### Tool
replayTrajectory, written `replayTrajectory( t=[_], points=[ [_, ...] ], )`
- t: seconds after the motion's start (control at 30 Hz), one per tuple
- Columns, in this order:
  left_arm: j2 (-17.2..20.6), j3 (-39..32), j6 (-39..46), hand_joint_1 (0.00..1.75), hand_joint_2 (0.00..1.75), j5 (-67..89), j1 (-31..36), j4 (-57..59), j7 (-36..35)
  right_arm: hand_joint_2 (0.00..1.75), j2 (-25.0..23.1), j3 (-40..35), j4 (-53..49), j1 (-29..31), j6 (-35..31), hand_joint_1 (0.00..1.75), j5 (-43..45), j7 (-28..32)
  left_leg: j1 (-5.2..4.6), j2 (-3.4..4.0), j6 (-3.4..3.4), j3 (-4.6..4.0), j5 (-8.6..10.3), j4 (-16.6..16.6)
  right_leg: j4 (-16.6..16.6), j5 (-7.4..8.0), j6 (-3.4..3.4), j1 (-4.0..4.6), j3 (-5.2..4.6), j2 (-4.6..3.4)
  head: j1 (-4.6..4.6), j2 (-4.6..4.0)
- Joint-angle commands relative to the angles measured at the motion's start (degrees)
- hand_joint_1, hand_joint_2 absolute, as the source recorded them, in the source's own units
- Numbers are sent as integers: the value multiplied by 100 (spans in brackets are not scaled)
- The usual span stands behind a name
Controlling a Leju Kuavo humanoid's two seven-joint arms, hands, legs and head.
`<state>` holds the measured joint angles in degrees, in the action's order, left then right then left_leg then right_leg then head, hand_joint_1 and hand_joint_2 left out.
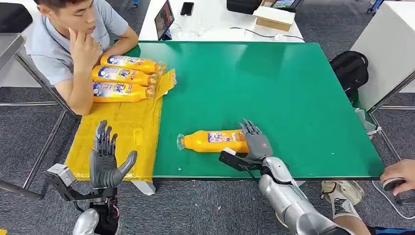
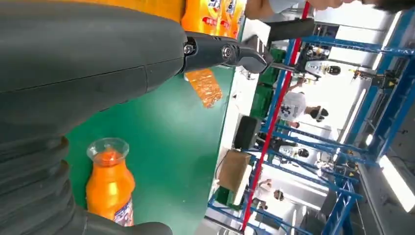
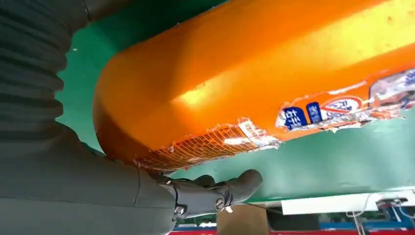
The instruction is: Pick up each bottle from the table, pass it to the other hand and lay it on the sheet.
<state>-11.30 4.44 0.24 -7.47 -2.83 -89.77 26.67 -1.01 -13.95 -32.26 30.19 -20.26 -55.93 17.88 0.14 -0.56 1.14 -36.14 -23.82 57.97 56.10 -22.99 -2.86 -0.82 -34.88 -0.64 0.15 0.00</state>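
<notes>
1. The green table (image 1: pixel 274 88) carries everything; every place below is given from it.
2. The yellow sheet (image 1: pixel 125 132) covers the table's left end, and three bottles (image 1: pixel 122 77) already lie side by side at the sheet's far part, next to a seated person (image 1: pixel 73 44).
3. One orange bottle (image 1: pixel 213 140) lies on its side near the table's front edge, cap pointing toward the sheet.
4. The right hand (image 1: pixel 254 142) rests at the bottle's base end, fingers laid over it and thumb below. The grip has not closed.
5. The left hand (image 1: pixel 106 156) hangs upright over the sheet's front part, fingers spread, holding nothing.
6. This looks like the pick-up step. Next, the right hand must close its grip, lift, and carry the bottle toward the waiting left hand.
</notes>
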Motion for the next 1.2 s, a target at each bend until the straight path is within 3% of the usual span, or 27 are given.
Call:
replayTrajectory(
  t=[0.03, 0.07, 0.37, 0.47, 0.77, 0.87, 0.97, 1.1, 1.2],
  points=[
    [163, 117, -434, 0, 175, -643, 329, 703, -373, 175, 233, -476, 1050, 482, 448, 148, -32, 61, 0, -9, -4, 31, -4, -9, -8, -8, 9, 1, 34, 17, 0, 0],
    [173, 117, -434, 0, 175, -644, 346, 727, -370, 175, 275, -552, 1111, 515, 541, 175, -99, 42, 1, -9, -7, 44, -8, -9, -9, -13, 13, 4, 49, 20, 0, 0],
    [203, 142, -469, 0, 175, -660, 470, 935, -375, 175, 371, -658, 1263, 598, 873, 175, -106, 146, 2, -14, -5, 58, 0, -10, -12, -3, 14, 4, 63, 23, 0, 0],
    [243, 161, -513, 0, 175, -663, 474, 962, -361, 175, 317, -569, 1018, 478, 811, 175, 254, 835, 2, -17, -5, 70, -1, -12, -15, -5, 14, 4, 75, 25, 0, 0],
    [229, 161, -515, 0, 175, -665, 547, 1068, -356, 175, 263, -568, 818, 401, 972, 175, 503, 947, 6, -7, -10, 85, -8, -13, -15, -6, 21, 9, 90, 20, 0, 0],
    [222, 181, -499, 0, 175, -651, 528, 1016, -312, 175, 104, -64, 570, 227, 842, 175, 1215, 1299, 5, -5, -8, 75, -5, -8, -11, -2, 15, 8, 77, 17, 0, 0],
    [226, 181, -500, 0, 175, -651, 511, 994, -313, 175, 64, -79, 540, 212, 823, 175, 1213, 1273, 5, 2, -9, 80, -9, -9, -11, -5, 18, 8, 80, 11, 0, 0],
    [204, 274, -226, 0, 175, -240, 368, 680, 35, 175, -145, 605, -317, -178, 597, 175, 2297, 1800, 5, 7, -10, 78, -13, -7, -7, -7, 18, 8, 76, 7, 0, 0],
    [167, 315, -149, 0, 175, -212, 326, 591, 64, 175, -141, 647, -667, -371, 604, 175, 2455, 1880, 4, -2, -7, 62, -10, -3, -4, -5, 14, 6, 66, 9, 0, 0]
  ],
)
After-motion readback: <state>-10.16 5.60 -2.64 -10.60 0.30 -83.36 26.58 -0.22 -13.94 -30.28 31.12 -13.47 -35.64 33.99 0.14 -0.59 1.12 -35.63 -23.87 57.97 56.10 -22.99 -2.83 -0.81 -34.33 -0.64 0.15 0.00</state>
